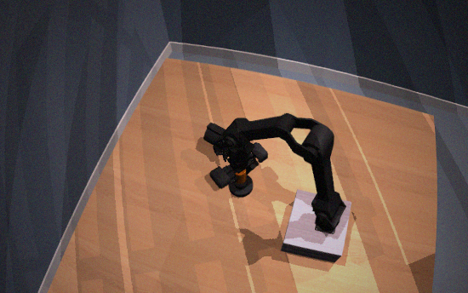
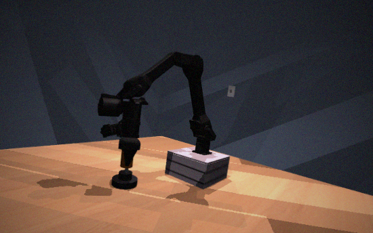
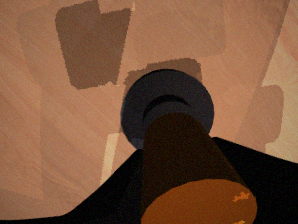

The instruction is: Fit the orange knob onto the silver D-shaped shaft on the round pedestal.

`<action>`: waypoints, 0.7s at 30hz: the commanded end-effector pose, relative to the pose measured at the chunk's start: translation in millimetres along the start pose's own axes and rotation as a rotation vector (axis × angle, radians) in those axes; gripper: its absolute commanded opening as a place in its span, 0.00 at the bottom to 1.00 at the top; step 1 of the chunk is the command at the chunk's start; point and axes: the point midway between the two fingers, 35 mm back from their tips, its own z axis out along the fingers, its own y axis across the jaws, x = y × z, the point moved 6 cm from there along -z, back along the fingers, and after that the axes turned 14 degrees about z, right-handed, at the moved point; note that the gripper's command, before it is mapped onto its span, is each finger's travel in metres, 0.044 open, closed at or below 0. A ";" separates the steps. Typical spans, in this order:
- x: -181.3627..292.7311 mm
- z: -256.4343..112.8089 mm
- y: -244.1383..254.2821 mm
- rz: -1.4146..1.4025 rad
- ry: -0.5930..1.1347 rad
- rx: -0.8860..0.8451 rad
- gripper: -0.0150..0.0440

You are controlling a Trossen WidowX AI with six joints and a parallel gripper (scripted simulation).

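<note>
The orange knob (image 1: 241, 176) (image 2: 123, 162) (image 3: 199, 202) is upright between the fingers of my gripper (image 1: 242, 171) (image 2: 127, 160) (image 3: 177, 150), which is shut on it. The dark round pedestal (image 1: 241, 190) (image 2: 124, 183) (image 3: 201, 97) stands on the table directly below, with a smaller raised step in its middle. In the exterior view a small gap separates the knob's underside from the step, and a short bit of the shaft (image 2: 127, 168) shows there. In the wrist view the knob's lower end covers the shaft. The knob's hole and lower flat side are hidden.
The arm's base stands on a pale block (image 1: 293, 232) (image 2: 217, 166), to the right of the pedestal in the top and exterior views. A low, see-through rim (image 1: 140, 100) runs along the table edges in the top view. Shadows fall across the wooden table (image 1: 170, 213) (image 2: 152, 217).
</note>
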 end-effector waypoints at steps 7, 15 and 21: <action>0.3 3.1 -0.8 -0.018 -0.005 0.001 0.25; 1.7 -0.6 -1.1 -0.018 -0.005 0.001 0.25; 1.4 -2.4 -0.7 -0.072 -0.005 0.001 0.25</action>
